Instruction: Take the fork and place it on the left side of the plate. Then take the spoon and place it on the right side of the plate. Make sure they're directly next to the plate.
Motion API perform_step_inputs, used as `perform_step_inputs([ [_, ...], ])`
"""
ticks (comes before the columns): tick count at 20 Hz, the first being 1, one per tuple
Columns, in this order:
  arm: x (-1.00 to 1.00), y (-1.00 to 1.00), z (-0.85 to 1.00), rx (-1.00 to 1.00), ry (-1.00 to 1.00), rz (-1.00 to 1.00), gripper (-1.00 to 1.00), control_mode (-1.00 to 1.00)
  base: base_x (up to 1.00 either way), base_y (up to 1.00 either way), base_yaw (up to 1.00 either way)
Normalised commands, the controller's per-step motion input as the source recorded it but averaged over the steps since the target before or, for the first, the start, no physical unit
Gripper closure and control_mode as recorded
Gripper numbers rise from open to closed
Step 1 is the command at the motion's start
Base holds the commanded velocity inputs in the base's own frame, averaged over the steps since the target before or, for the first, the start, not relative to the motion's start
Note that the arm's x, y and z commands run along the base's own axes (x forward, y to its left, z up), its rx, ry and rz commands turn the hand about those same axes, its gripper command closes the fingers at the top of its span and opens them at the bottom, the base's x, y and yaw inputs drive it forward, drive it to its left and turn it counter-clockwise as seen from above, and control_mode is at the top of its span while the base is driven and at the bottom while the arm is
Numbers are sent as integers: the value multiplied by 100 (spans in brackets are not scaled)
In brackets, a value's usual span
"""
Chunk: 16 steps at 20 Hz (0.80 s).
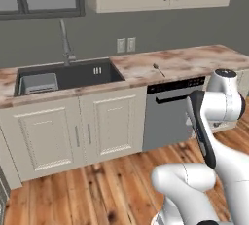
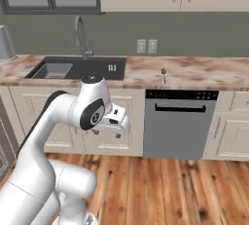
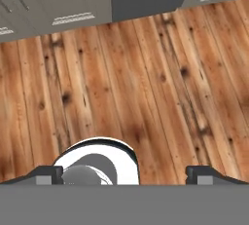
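A spoon (image 1: 158, 69) with a dark oval bowl and a slim handle lies on the marbled counter (image 1: 194, 61), above the dishwasher; in the right base view the spoon (image 2: 164, 75) lies mid-counter. The fork and the plate are out of view. My gripper (image 2: 115, 127) hangs well in front of the counter at cabinet height and points down at the wooden floor. In the hand view the gripper (image 3: 126, 174) is open, its two dark fingertips (image 3: 47, 173) standing far apart with nothing between them.
A dark sink (image 1: 68, 75) with a tall faucet (image 1: 65, 44) sits left of the spoon. The grey dishwasher (image 1: 170, 112) and cream cabinet doors (image 1: 73, 134) front the counter. Wooden floor (image 3: 146, 83) lies between the base and the cabinets.
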Motion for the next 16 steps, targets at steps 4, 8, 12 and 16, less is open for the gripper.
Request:
perform_step_inputs([
  [4,0,0,0,0,0,0,-100,100,100,-44,0],
  [8,0,0,0,0,0,0,-100,100,100,-45,3],
  [12,0,0,0,0,0,0,-100,100,100,-49,4],
  [16,0,0,0,0,0,0,-100,100,100,-34,7],
])
